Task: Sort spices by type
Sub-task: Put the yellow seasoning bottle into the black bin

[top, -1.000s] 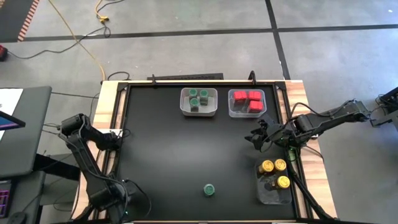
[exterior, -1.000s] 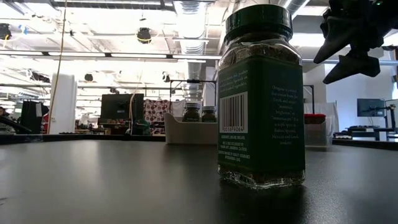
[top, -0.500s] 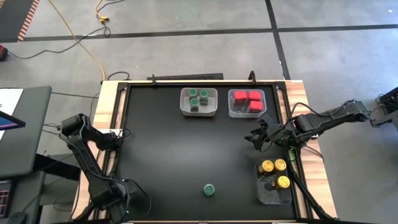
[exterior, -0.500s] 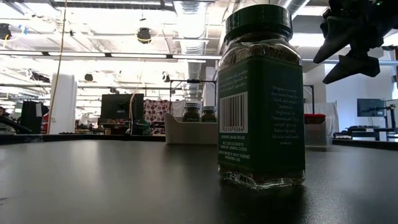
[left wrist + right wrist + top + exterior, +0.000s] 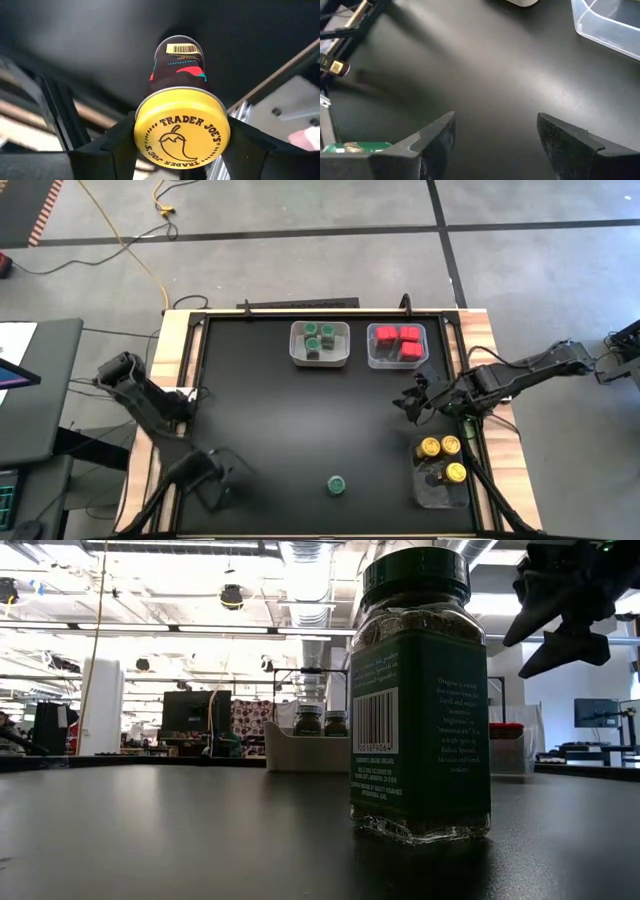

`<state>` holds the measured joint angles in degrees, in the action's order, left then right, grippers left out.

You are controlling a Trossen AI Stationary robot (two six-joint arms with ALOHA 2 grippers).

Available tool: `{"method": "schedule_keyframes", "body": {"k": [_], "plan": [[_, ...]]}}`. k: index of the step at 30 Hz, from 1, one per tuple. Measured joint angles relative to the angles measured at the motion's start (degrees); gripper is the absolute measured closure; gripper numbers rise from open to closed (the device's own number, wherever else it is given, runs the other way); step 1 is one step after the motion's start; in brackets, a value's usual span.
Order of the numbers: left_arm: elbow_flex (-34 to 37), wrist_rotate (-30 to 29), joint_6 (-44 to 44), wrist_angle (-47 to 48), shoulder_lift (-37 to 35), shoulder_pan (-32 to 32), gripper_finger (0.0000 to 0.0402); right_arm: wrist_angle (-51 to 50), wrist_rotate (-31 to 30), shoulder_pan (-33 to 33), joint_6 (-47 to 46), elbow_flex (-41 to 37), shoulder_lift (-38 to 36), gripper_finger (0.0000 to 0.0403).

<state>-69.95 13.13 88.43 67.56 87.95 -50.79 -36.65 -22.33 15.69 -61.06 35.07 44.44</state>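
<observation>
One green-lidded jar [image 5: 337, 484] stands upright and alone on the worktop [image 5: 270, 420], near its front edge. Far behind it, three green-lidded jars [image 5: 319, 337] stand together; right of these, red boxes [image 5: 398, 343]. To the lone jar's right, three yellow-lidded jars [image 5: 442, 457]. A fourth yellow-lidded jar [image 5: 177, 125] sits between the left claw's [image 5: 180, 142] fingers.

You get the whole black table [image 5: 300, 430] from straight overhead. Your low camera sits on that table, level, very close to the green-lidded jar [image 5: 420, 700], which the overhead view shares [image 5: 337, 485]. Your left wrist camera faces a yellow-lidded jar [image 5: 181, 127] up close; your right wrist camera looks down on the table.
</observation>
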Motion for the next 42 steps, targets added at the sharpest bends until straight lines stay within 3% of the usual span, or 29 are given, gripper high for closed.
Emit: {"method": "schedule_keyframes", "body": {"k": [7, 10, 15, 19, 29, 35, 42], "plan": [[-0.75, -1.65, -16.15, 1.17, -0.69, 17.51, 0.0181, 0.16, 0.09, 1.43, 1.55, 0.00, 3.22, 0.0101], [-2.89, -5.25, -22.09, 1.06, -0.69, 26.06, 0.0179, 0.18, 2.83, 2.44, 3.96, 0.00, 4.71, 0.0101], [-9.39, -11.26, -31.32, 0.93, -0.03, 37.48, 0.0178, 0.00, 4.22, 4.57, 4.54, 0.00, 5.50, 0.0101], [-17.22, -11.98, -40.97, 2.55, 4.54, 43.36, 0.0178, -0.50, 4.22, 5.42, 4.52, 0.00, 4.94, 0.0101], [-46.79, -12.64, -69.93, 7.05, 25.48, 48.65, 0.0175, -0.68, 4.26, 4.47, 2.22, 0.00, 1.88, 0.0101], [-64.35, -12.57, -80.19, 16.91, 39.26, 48.92, 0.0174, -0.65, 4.31, 3.18, -0.09, 0.02, 1.16, 0.0101], [-61.88, -11.74, -81.92, 22.61, 43.95, 48.45, 0.0174, -0.56, 4.31, 1.86, -1.40, 0.07, 1.40, 0.0101]]}}
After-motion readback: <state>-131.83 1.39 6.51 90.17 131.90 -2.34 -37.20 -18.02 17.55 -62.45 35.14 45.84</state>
